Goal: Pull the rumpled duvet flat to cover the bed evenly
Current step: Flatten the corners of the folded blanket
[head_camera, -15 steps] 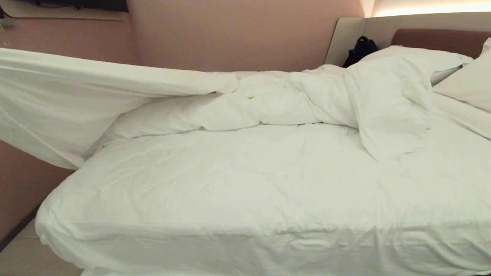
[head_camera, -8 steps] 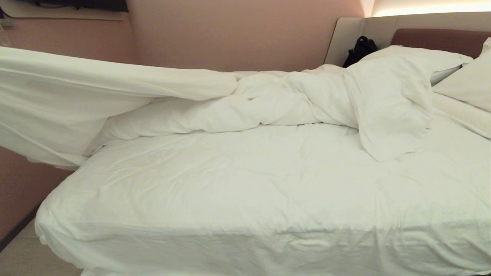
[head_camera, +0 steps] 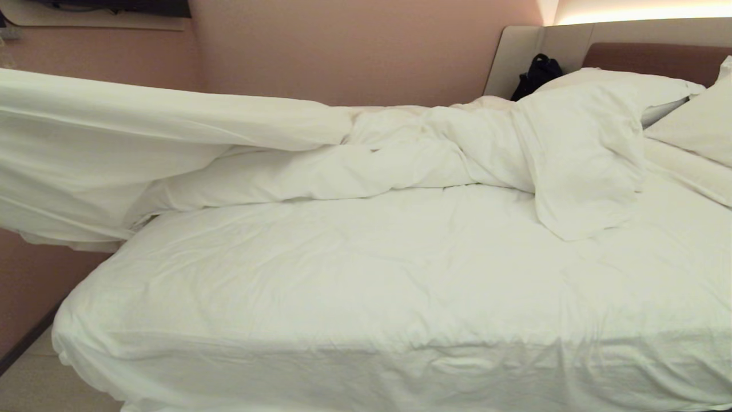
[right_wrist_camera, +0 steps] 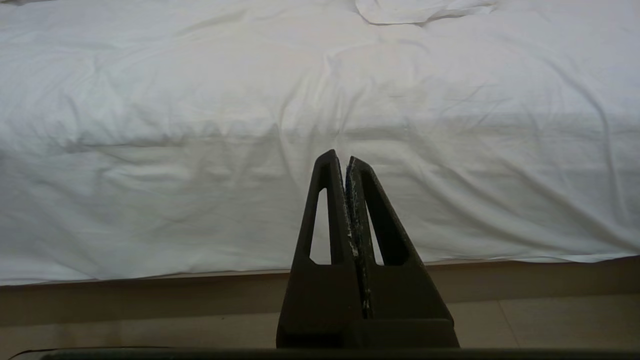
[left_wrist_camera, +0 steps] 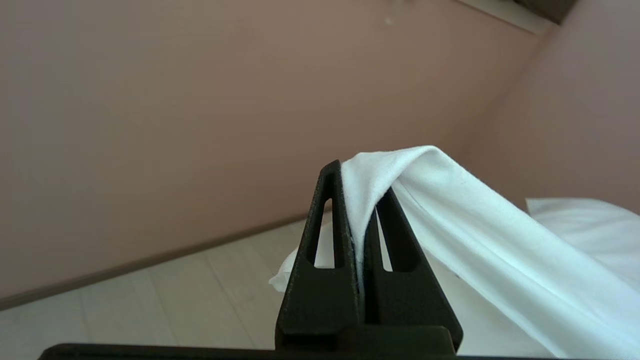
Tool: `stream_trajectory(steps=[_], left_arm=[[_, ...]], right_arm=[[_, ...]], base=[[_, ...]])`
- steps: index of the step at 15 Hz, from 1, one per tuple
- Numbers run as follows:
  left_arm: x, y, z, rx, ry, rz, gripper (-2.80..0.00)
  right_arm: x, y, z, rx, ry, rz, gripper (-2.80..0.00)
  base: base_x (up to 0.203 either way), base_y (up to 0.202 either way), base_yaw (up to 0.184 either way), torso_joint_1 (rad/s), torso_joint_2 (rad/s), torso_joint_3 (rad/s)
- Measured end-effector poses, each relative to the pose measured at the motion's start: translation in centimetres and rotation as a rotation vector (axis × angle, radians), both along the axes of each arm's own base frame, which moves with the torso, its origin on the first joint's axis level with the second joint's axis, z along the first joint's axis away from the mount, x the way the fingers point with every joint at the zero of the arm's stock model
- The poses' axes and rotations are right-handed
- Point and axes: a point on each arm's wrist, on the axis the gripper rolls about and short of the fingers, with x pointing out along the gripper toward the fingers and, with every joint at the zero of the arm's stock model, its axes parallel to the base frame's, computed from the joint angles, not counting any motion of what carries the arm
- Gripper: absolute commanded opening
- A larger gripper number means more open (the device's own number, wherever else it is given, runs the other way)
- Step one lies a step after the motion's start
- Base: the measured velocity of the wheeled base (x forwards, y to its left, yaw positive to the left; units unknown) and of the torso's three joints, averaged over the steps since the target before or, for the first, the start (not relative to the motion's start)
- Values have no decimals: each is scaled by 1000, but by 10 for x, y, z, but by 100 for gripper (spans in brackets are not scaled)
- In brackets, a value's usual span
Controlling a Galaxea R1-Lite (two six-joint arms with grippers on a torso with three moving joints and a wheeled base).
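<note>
- Duvet (head_camera: 366,154) lies bunched along the far side of the bed (head_camera: 366,286), one end stretched past the foot.
- Left gripper (left_wrist_camera: 357,200), outside the head view, pinches that white fold.
- Right gripper (right_wrist_camera: 346,162) hangs closed and empty, facing the bedside.

The left gripper (left_wrist_camera: 357,172) is raised well above the floor, its two black fingers (left_wrist_camera: 327,220) pressed together and pinching a fold of white cloth, the duvet (left_wrist_camera: 450,210), which drapes over one fingertip. The arm itself lies outside the head view, off to the robot's left. The right gripper (right_wrist_camera: 345,162) hangs low in front of the robot, fingers closed against each other and holding nothing, pointing forward at mattress-edge height.
</note>
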Motion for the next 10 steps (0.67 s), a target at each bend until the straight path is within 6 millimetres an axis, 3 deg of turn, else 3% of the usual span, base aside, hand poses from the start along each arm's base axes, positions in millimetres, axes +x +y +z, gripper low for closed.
stream_trajectory(steps=[10], left_arm=[[-25,12,8,24,-22,99,-280]], right_arm=[[0,0,0,0,0,-1,-280]], base=[[0,0,0,0,0,0]])
